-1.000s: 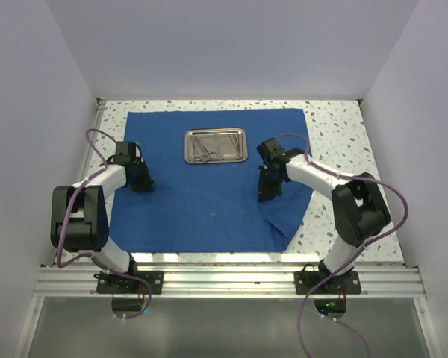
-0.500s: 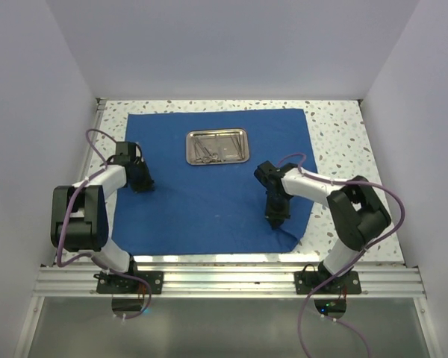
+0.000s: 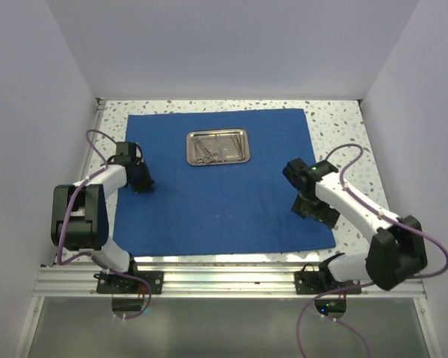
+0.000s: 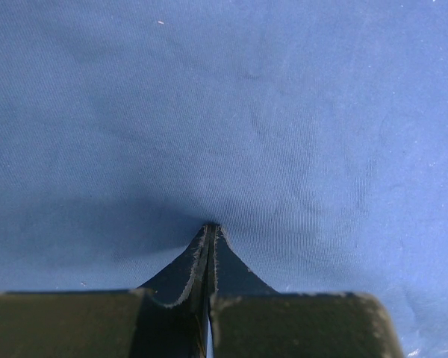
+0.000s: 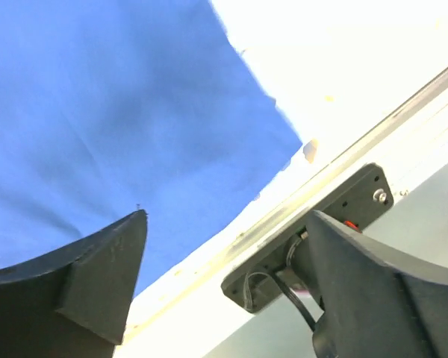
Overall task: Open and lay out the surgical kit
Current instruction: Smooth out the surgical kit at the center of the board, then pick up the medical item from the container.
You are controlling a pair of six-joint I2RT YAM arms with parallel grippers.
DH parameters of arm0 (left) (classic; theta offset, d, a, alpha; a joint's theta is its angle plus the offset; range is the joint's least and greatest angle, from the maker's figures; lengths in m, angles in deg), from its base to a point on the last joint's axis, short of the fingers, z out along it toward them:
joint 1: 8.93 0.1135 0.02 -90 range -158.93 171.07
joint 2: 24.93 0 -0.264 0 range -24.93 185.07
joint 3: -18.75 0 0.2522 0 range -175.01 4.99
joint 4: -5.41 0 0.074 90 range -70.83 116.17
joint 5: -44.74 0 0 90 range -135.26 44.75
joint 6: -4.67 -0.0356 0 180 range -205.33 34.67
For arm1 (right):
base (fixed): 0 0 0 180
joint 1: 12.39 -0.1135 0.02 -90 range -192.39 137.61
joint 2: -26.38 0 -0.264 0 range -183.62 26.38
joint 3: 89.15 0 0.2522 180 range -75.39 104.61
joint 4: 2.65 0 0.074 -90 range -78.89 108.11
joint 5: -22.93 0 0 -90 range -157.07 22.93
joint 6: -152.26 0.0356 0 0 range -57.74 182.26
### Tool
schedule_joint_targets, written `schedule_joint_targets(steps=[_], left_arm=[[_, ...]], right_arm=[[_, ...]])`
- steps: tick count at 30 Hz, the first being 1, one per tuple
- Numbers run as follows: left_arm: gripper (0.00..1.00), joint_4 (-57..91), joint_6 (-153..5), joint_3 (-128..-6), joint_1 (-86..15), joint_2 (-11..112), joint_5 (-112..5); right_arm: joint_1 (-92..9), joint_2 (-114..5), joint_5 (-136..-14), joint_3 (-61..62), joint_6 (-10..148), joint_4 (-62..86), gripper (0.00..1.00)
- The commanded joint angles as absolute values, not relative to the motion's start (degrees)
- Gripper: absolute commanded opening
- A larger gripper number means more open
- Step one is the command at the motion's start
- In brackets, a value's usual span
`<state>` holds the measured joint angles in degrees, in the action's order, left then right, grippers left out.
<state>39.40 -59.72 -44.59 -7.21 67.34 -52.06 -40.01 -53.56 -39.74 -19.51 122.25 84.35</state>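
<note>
The surgical kit's royal-blue cloth (image 3: 216,209) lies spread flat on the table. Its small steel tray (image 3: 217,146) sits at the far middle with thin silver instruments (image 3: 209,149) inside. My left gripper (image 3: 143,185) is shut, its tips pressed on the cloth's left part; in the left wrist view the closed tips (image 4: 210,227) touch the cloth (image 4: 224,89), which creases faintly around them. My right gripper (image 3: 321,215) hangs open over the cloth's near right corner. In the right wrist view the gripper (image 5: 225,215) holds nothing, and the cloth (image 5: 97,97) corner lies beyond.
Speckled tabletop (image 3: 351,149) shows to the right of the cloth and along the back. An aluminium rail (image 3: 224,280) runs along the near edge, and the right arm's base plate (image 5: 306,231) shows on it. White walls close in left, right and back.
My right gripper pulled the cloth's folded near right corner outward to the right, then opened and let go. The cloth now lies flat. The left arm has not moved.
</note>
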Motion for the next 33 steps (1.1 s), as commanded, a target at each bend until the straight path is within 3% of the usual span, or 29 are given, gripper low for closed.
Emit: schedule_joint_targets(steps=[1,8,10,11,13,14,16,19,20,22,23,27,29,33], left_arm=[[0.0,38.1,-59.3,-46.1,-7.5,68.2,-49.5],[0.0,42.5,-58.2,-47.5,-7.4,66.9,-41.6],[0.09,43.6,-58.0,-48.4,-7.1,67.2,-39.6],[0.28,44.2,-57.8,-48.6,-6.3,67.5,-39.6],[0.44,44.0,-57.6,-49.3,-5.1,68.1,-41.0],[0.57,44.0,-57.6,-49.8,-3.9,68.9,-41.5],[0.64,44.8,-57.6,-52.3,-3.3,70.5,-42.1],[0.65,45.9,-57.7,-56.4,-3.3,71.0,-43.8],[0.65,45.9,-57.8,-57.1,-3.3,70.7,-44.5],[0.64,46.7,-57.8,-58.9,-3.4,69.7,-45.0],[0.63,47.0,-57.9,-59.3,-3.4,69.4,-45.0],[0.62,48.7,-58.7,-58.7,-3.4,67.4,-46.2],[0.61,49.3,-59.0,-57.7,-3.4,65.7,-45.9],[0.6,50.0,-59.7,-54.3,-3.5,62.6,-45.4]], right_arm=[[-37.8,-45.9,-32.0,-16.1,126.5,93.6,0.94],[-37.8,-41.5,-51.2,-17.0,107.6,61.5,0.93],[-37.7,-45.1,-53.7,-12.8,104.8,58.7,0.93],[-37.7,-50.1,-54.5,-10.7,102.5,56.5,0.93],[-37.8,-55.2,-57.3,-3.7,99.7,54.1,0.93],[-37.8,-60.0,-57.9,-1.1,97.0,52.0,0.93],[-37.8,-65.4,-58.5,7.6,94.6,50.8,0.93],[-37.7,-75.5,-59.4,20.3,91.0,50.5,0.88],[-37.7,-78.4,-60.6,23.5,89.7,51.3,0.84],[-37.8,-86.7,-61.6,33.1,89.1,52.6,0.66],[-37.7,-89.5,-62.3,36.5,88.8,54.9,0.47],[-37.8,-102.7,-63.1,54.7,89.6,61.4,0.09],[-37.8,-108.0,-63.6,58.4,90.3,62.4,0.03],[-37.6,-113.7,-62.9,64.2,92.1,62.2,0.04]])
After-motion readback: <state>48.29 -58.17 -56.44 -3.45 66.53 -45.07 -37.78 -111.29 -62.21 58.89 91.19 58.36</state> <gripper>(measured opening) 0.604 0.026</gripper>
